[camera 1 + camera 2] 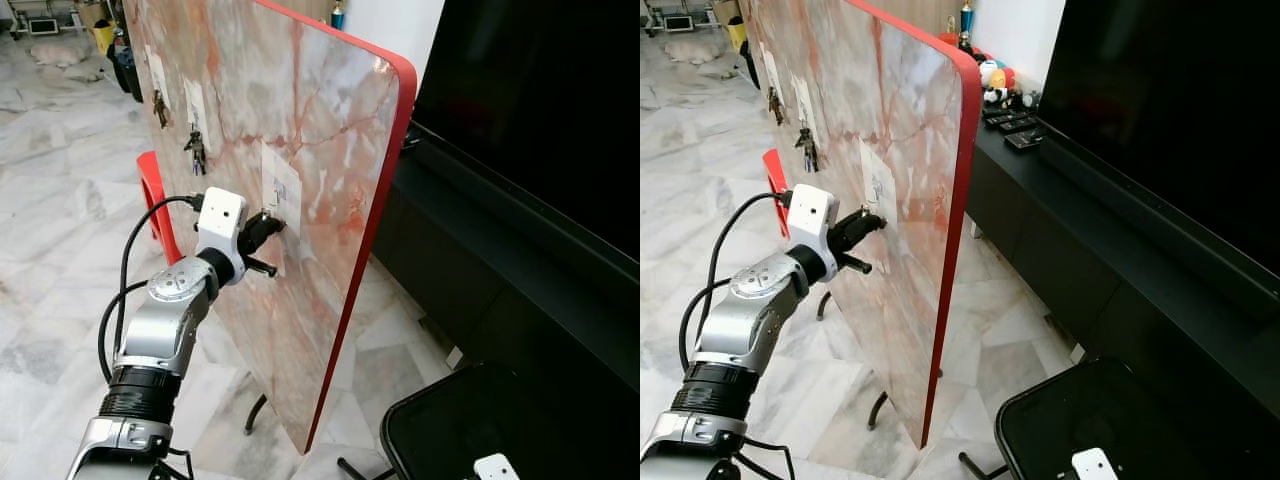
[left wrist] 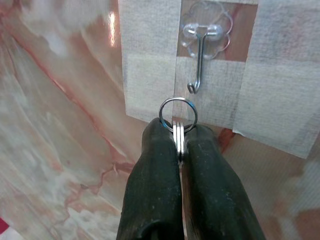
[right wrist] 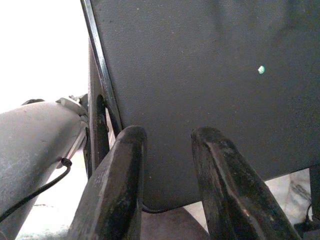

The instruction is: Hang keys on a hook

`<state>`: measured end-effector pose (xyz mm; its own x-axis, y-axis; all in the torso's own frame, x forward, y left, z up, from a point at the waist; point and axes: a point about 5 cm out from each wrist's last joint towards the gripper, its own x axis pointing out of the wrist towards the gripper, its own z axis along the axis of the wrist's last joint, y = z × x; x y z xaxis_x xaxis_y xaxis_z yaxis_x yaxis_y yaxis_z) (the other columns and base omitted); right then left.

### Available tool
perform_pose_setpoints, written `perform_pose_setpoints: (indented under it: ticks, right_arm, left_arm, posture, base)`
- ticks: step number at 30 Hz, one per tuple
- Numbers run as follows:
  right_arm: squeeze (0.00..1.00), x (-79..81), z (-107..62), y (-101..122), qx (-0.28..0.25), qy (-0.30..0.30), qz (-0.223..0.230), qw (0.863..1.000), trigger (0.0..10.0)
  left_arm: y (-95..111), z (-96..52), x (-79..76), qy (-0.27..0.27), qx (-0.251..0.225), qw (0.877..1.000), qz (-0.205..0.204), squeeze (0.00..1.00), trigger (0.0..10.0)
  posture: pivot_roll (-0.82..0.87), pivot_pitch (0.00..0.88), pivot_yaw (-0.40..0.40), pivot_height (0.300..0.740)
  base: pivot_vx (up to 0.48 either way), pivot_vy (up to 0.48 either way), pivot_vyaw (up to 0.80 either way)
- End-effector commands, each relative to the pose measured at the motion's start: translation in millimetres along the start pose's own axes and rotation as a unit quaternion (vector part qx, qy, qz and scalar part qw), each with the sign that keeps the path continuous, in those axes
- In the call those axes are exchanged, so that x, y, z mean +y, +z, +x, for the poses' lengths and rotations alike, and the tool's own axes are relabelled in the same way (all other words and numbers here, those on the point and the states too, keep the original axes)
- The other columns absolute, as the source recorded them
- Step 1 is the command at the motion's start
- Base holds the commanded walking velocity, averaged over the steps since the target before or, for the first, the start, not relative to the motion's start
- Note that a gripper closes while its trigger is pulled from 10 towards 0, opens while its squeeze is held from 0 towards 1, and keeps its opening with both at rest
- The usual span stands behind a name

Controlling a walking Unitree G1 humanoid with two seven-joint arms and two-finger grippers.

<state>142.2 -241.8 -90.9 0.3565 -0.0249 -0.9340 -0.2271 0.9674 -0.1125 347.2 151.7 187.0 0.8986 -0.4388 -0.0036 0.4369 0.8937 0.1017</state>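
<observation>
The left gripper (image 2: pixel 178 145) is clamped tight on a key ring (image 2: pixel 178 114), holding it right against the marble board (image 1: pixel 300 120); the hook (image 2: pixel 199 65) sits just beyond the fingertips, the ring close under its curled tip but not yet threaded, so the hanging itself remains; the right gripper (image 3: pixel 167 150) idles with fingers apart; no readable writing or brand shows anywhere.

You have a large dark television (image 1: pixel 1170 120) on a black low cabinet (image 1: pixel 1060 260) at the right, small figurines (image 1: pixel 992 78) on the cabinet, a black stool (image 1: pixel 1080 420) near you, marble floor (image 1: pixel 700 190) around.
</observation>
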Motion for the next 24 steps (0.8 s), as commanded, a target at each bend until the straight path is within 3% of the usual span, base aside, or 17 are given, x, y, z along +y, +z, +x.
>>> perform_pose_setpoints:
  ticks: [1, 12, 24]
  right_arm:
    - [0.00, -2.3, -0.4, 1.2, -0.002, -0.004, 0.002, 1.000, 10.0]
    - [0.00, -2.3, -0.4, 0.9, -0.001, -0.003, 0.001, 1.000, 10.0]
    - [0.00, -2.2, -0.4, 0.6, -0.001, -0.003, 0.000, 1.000, 10.0]
  left_arm:
    - [13.3, 4.3, -11.9, -0.032, -0.024, 0.999, 0.009, 0.00, 10.0]
    - [13.1, -2.3, -15.4, -0.037, -0.024, 0.999, 0.011, 0.00, 10.0]
    - [17.2, 5.0, -13.7, -0.034, -0.019, 0.999, 0.018, 0.00, 10.0]
  posture:
    - [0.10, 0.000, -0.097, 0.737]
    - [0.10, 0.000, -0.099, 0.737]
    - [0.10, 0.000, -0.097, 0.737]
  base:
    - [0.000, 0.000, 0.00]
    - [0.000, 0.000, 0.00]
    - [0.000, 0.000, 0.00]
